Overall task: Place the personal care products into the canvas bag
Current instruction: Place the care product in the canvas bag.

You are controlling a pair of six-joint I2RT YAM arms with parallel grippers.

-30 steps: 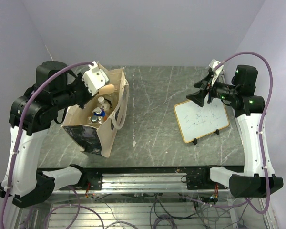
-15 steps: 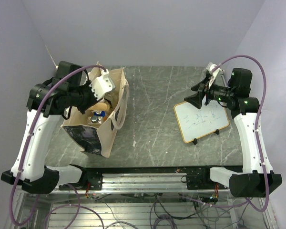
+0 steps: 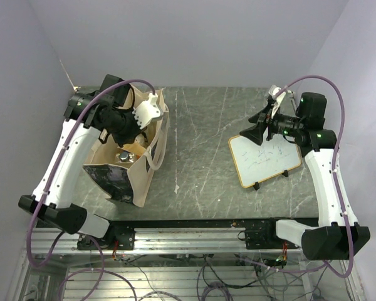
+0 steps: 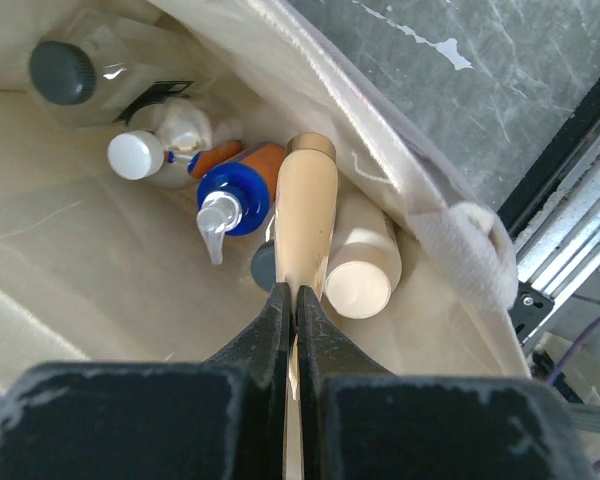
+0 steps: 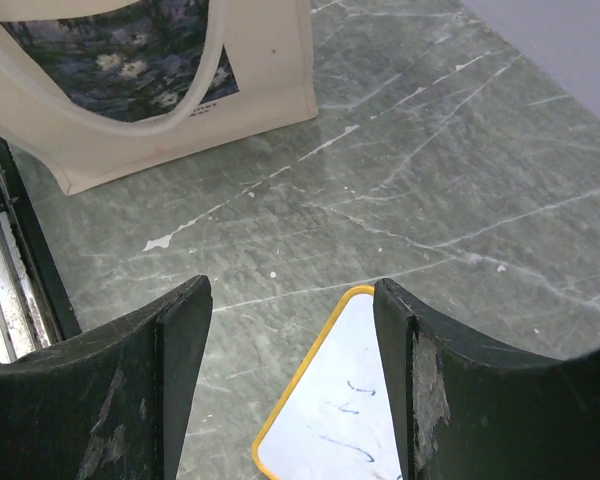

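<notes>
Left end effector [image 4: 289,292] is hanging inside the mouth of the canvas bag [image 4: 100,250], its two fingers pressing together on the flat tail of a peach tube [image 4: 307,215] whose capped end is pointing down toward the bag's floor. Just beside the tube, a cream wide-lidded bottle [image 4: 360,280] is leaning against the cloth wall, and a dark cap [image 4: 264,266] is peeking out from under the tube on the other side. A blue-and-orange bottle [image 4: 235,195] with a white pump top is lying next to these, touching a silver bottle [image 4: 170,135] with a white cap, and a clear bottle [image 4: 90,75] with a dark cap is lying in the far corner. The bag is standing upright on the left part of the grey marbled counter [image 3: 200,144], its strap handle [image 4: 470,250] drooping over the rim. Well apart on the right, the right end effector [image 5: 292,330] is hovering with its fingers spread wide and holding nothing, above the far left corner of the wood-framed whiteboard [image 5: 325,420] lying on the counter.
</notes>
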